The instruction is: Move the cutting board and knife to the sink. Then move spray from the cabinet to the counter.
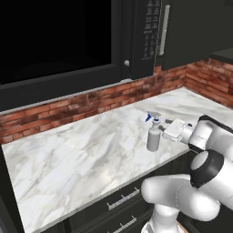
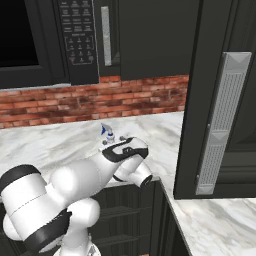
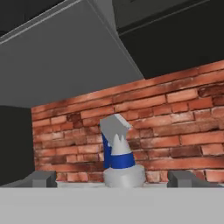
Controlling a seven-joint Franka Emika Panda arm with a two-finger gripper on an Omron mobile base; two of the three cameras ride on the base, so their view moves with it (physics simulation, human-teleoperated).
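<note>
Two-finger gripper (image 3: 116, 178): jaws spread wide, gripping nothing. Small pale grey-white spray bottle w/ blue trigger nozzle (image 3: 117, 153) stands upright betw. fingertips (image 3: 43, 178), not touching. Left base view adds: bottle body (image 1: 153, 139) rests on white marble counter (image 1: 82, 150), near front edge. Hand view adds: red brick wall (image 3: 175, 127) behind.

You see the spray (image 2: 106, 132) upright on the marble counter (image 2: 50, 142), its body in plain view beside the white gripper (image 2: 95, 172).

Both base cams sit behind arm, looking fwd/down over counter (image 1: 68, 154), left & right; share spray (image 1: 153, 136) & brick wall (image 2: 125, 102). Hand cam close on spray top, facing bricks
</note>
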